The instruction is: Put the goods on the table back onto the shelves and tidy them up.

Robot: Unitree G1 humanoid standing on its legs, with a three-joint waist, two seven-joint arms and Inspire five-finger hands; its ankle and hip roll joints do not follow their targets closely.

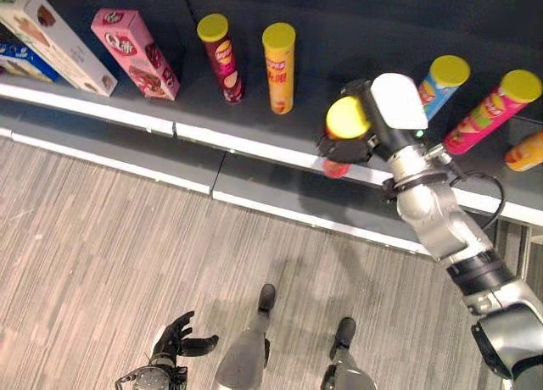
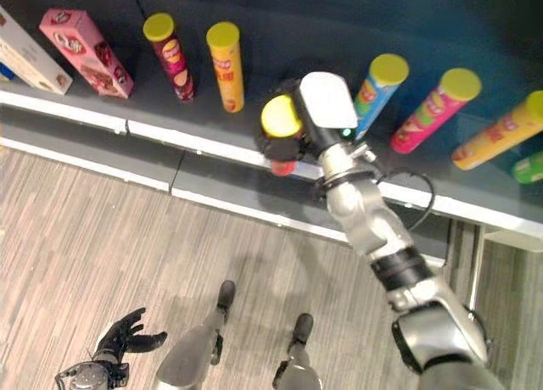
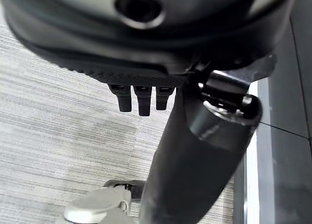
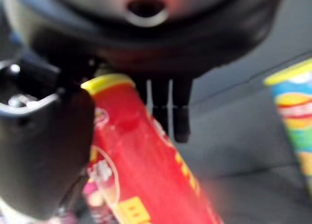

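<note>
Striped grey wood-grain floor [image 1: 127,229] spreading across the lower scene, planks running in fine pale streaks, same streaked floor [image 3: 58,117] turning up in the left wrist view, dark backdrop [image 1: 339,8] looming along the top.

Right arm [image 1: 441,220] gleams silver-grey with black bands at its segments; its dark right hand [image 1: 352,136] wears a white cover. Left hand [image 1: 174,339] black with a white cover on its back.

Right hand [image 1: 361,127] raised, clenched; left hand [image 1: 174,339] hangs relaxed.
</note>
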